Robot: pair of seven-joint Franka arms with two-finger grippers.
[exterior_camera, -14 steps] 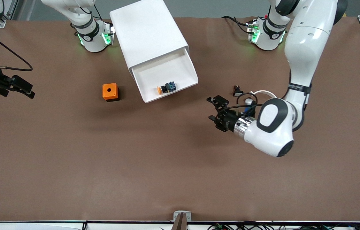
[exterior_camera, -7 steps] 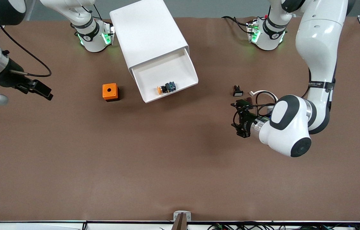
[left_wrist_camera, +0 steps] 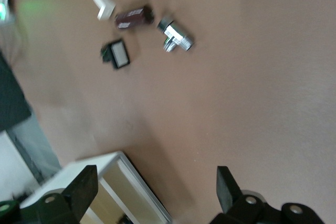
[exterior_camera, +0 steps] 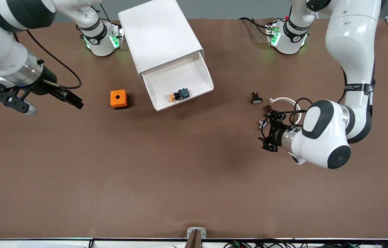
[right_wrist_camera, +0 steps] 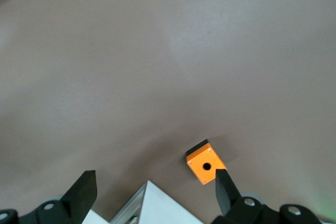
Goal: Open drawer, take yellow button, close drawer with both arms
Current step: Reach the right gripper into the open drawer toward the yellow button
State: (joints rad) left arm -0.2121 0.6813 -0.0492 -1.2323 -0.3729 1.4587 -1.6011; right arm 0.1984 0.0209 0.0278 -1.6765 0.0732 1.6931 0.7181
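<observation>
The white cabinet (exterior_camera: pixel 159 34) stands between the arms' bases. Its top drawer (exterior_camera: pixel 207 78) is pulled open toward the front camera. The button (exterior_camera: pixel 179 94), with orange-yellow cap and blue rear block, lies inside the drawer near its front lip. My left gripper (exterior_camera: pixel 263 136) is open and empty, high over bare table toward the left arm's end, apart from the drawer. My right gripper (exterior_camera: pixel 78 103) is open and empty above the table beside the orange cube (exterior_camera: pixel 118 99). The left wrist view shows the gripper (left_wrist_camera: pixel 155 187) and the drawer's rim (left_wrist_camera: pixel 142 184). The right wrist view shows the gripper (right_wrist_camera: pixel 155 187), the cube (right_wrist_camera: pixel 206 165) and the cabinet (right_wrist_camera: pixel 162 206).
A black button with a white square cap (exterior_camera: pixel 256 99) lies toward the left arm's end; it also shows in the left wrist view (left_wrist_camera: pixel 116 55). Beside it lie a silver fitting (left_wrist_camera: pixel 176 35), a brown part (left_wrist_camera: pixel 134 17) and a white curved piece (exterior_camera: pixel 285 100).
My left gripper has drawn back from the drawer toward the left arm's end of the table. My right gripper has swung in toward the orange cube. The drawer and button have not moved.
</observation>
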